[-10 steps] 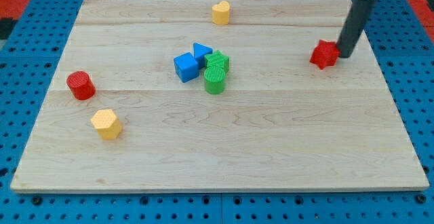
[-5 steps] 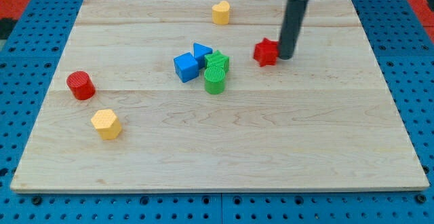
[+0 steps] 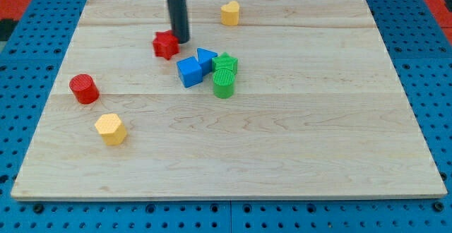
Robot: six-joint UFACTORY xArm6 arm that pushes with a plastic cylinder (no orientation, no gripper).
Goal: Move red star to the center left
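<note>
Now my tip [image 3: 182, 39] touching red star [image 3: 165, 45], view's right.

my tip [image 3: 181, 40] against the red star's [image 3: 165, 45] right side (upper left of the blue cube [image 3: 189, 71])

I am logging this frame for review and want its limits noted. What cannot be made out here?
- Camera view: the rod above my tip is cut off by the view's top edge, so the arm is unseen.
- The green blocks overlap, so their contact is unclear.
- The blue triangle is partly hidden behind the blue cube.
</note>
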